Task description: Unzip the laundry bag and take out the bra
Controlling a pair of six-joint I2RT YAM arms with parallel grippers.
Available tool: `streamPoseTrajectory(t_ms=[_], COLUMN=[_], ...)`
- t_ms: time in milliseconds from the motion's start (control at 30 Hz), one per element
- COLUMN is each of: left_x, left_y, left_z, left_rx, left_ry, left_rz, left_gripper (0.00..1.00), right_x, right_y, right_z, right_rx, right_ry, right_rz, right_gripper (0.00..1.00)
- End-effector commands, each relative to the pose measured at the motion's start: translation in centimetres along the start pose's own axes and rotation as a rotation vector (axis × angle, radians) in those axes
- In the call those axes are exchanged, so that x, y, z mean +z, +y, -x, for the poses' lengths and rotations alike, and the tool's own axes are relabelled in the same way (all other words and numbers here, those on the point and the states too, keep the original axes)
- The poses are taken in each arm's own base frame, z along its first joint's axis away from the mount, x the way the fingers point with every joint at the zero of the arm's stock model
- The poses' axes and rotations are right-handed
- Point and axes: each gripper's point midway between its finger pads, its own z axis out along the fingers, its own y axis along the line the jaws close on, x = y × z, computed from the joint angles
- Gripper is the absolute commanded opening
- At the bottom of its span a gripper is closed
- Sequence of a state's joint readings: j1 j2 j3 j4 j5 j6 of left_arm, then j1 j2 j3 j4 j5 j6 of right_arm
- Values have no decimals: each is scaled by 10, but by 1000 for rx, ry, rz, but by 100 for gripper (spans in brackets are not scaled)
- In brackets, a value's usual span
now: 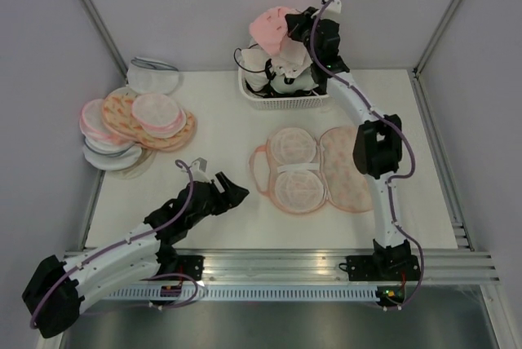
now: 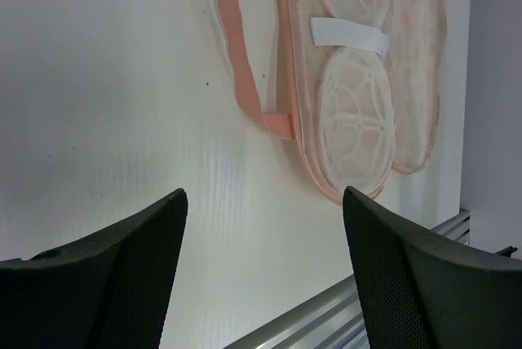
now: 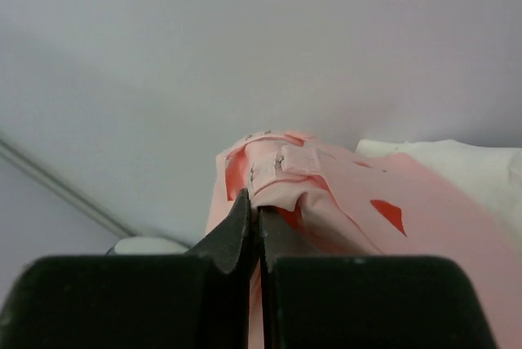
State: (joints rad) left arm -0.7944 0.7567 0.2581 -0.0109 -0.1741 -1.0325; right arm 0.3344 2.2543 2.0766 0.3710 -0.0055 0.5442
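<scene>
Bra's out, bag's lying open — just the drop-off left

The right claw (image 1: 295,28) is pinched tight on the hook-closure end of the salmon-pink bra (image 1: 273,27). The bra dangles from its tips right above the white basket (image 1: 285,103) of other garments (image 1: 281,72). The laundry bag (image 1: 314,171) lies unzipped and flat on the table (image 1: 220,129), well back toward that arm's base and just off to the side of the left claw (image 1: 222,190), whose fingers are spread with nothing in them. I'd say the trick now is to lower before letting go — the grip is only on a thin bit of band, so a release from up high could let the cups flop over the basket rim. Best keep the left claw parked clear of the bag.
</scene>
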Motion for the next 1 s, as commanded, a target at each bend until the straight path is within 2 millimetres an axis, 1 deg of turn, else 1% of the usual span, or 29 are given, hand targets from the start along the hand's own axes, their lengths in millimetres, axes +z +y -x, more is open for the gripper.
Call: streamPoseTrajectory(t_ms=[0, 33, 67, 100, 133, 200, 233, 300, 333, 367, 400, 433, 500, 533, 600, 633, 667, 700, 733, 800, 833, 867, 900, 933, 967], left_x=[-4, -5, -6, -6, -7, -8, -8, -8, -7, -7, -6, -6, -5, -5, -5, -5, -6, -6, -7, -9, -10, -11, -12, -13, -15], left_y=[7, 10, 10, 11, 13, 14, 14, 15, 15, 14, 15, 14, 13, 13, 14, 13, 13, 14, 15, 13, 13, 12, 11, 11, 9], left_z=[7, 7, 9, 10, 9, 10, 10, 11, 12, 12, 11, 11, 10, 9, 8, 9, 8, 9, 9, 12, 13, 14, 15, 16, 17], left_rx=[29, 32, 30, 27, 27, 26, 24, 23, 23, 21, 22, 23, 20, 19, 17, 13, 15, 15, 17, 14, 15, 15, 16, 16, 13], left_ry=[-24, -20, -25, -29, -26, -28, -31, -35, -38, -38, -33, -28, -25, -21, -17, -20, -20, -22, -25, -36, -42, -46, -49, -52, -57], left_rz=[29, 39, 41, 46, 53, 55, 53, 56, 58, 55, 57, 56, 52, 51, 50, 45, 45, 46, 50, 41, 43, 36, 33, 33, 24], left_gripper=[81, 81, 81, 81, 81, 81, 81, 81, 82, 82, 82, 82, 82, 82, 82, 82, 82, 82, 82, 82, 82, 82, 82, 82, 82], right_x=[28, 34, 31, 28, 21, 9, -1, -8, -13, -11, -12, -10, -8, -7, -6, -6, -6, -6, -9, -14, -16, -26, -34, -47, -55], right_y=[-67, -82, -99, -107, -121, -134, -140, -141, -141, -138, -136, -131, -123, -115, -106, -96, -90, -86, -77, -74, -64, -72, -65, -71, -71], right_z=[-65, -89, -107, -120, -142, -161, -172, -173, -171, -165, -164, -155, -147, -134, -119, -103, -96, -87, -71, -54, -34, -35, -17, -17, -11], right_rx=[-16, -15, -20, -17, -13, -8, -14, -17, -21, -22, -36, -40, -51, -52, -57, -64, -69, -75, -87, -99, -102, -122, -124, -130, -127], right_ry=[95, 116, 144, 165, 208, 261, 299, 309, 310, 292, 299, 293, 293, 284, 256, 240, 235, 227, 218, 206, 180, 217, 208, 245, 243], right_rz=[-213, -242, -311, -333, -368, -416, -431, -443, -446, -434, -421, -405, -376, -348, -321, -299, -288, -280, -273, -305, -304, -360, -378, -431, -457], right_gripper=[0, 0, 0, 0, 0, 0, 0, 0, 1, 0, 1, 4, 8, 13, 19, 35, 44, 51, 64, 78, 90, 96, 98, 98, 98])
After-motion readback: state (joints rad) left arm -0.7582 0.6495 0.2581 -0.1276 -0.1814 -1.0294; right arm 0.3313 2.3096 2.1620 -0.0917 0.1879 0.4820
